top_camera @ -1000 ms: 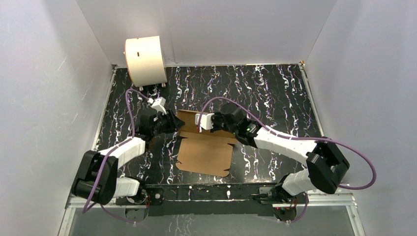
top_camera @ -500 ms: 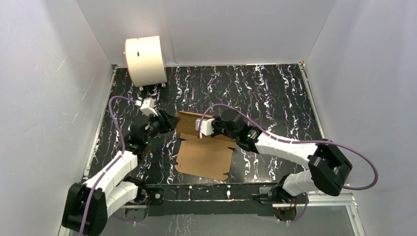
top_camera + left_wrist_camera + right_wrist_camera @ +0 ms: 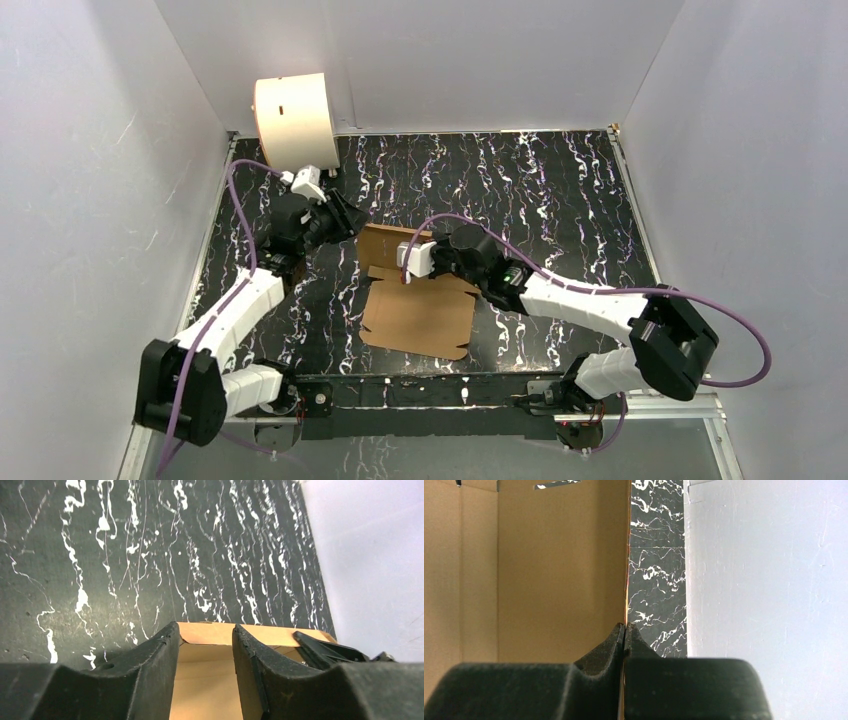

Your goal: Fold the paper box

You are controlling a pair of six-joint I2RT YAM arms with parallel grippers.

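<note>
Plain brown paper box, black tabletop with white marble-like veining, cream-white drum, pale grey walls.

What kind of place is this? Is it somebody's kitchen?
Probably a robot test booth, not a kitchen. Plain white walls box in a black marbled table, a left arm and right arm are bolted at its near edge, and they work on a brown paper box.

Left fingers have swung back — along the paper box (nearer the drum).
</note>
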